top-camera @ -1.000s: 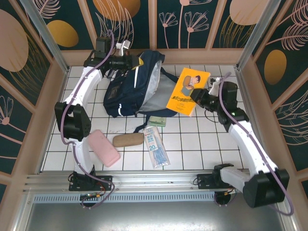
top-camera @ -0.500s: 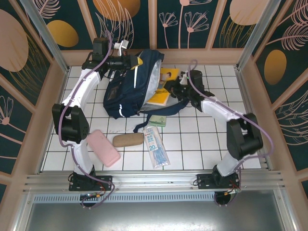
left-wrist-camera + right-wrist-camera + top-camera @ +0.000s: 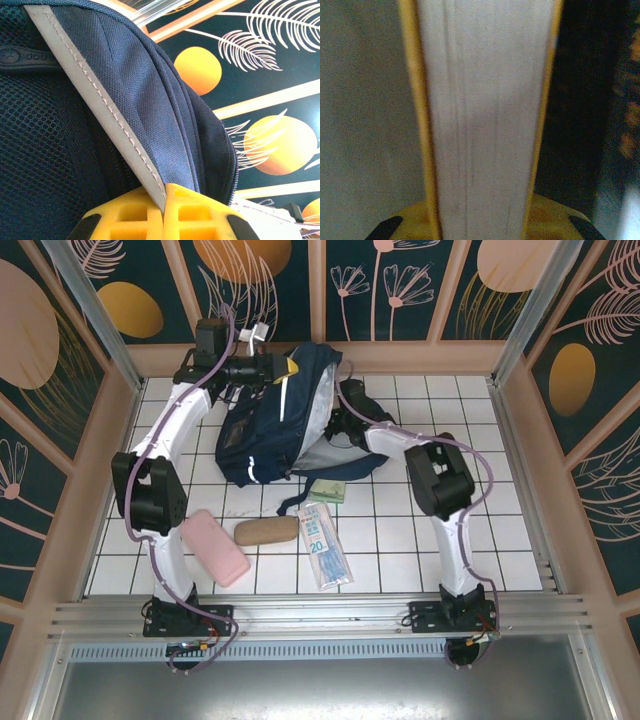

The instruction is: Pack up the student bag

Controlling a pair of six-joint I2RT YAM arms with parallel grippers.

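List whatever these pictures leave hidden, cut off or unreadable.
- Book cover: right wrist view, blurred page edges face the camera.
- Backpack interior: top view, its flap and the right arm cover it.
- Packet print: top view, too small.
- Green item: top view, backpack overlaps it.

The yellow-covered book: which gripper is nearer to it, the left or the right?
Right. The right gripper has its jaws shut on the book, inside the student bag. The left gripper pinches the bag's far rim, apart from the book.
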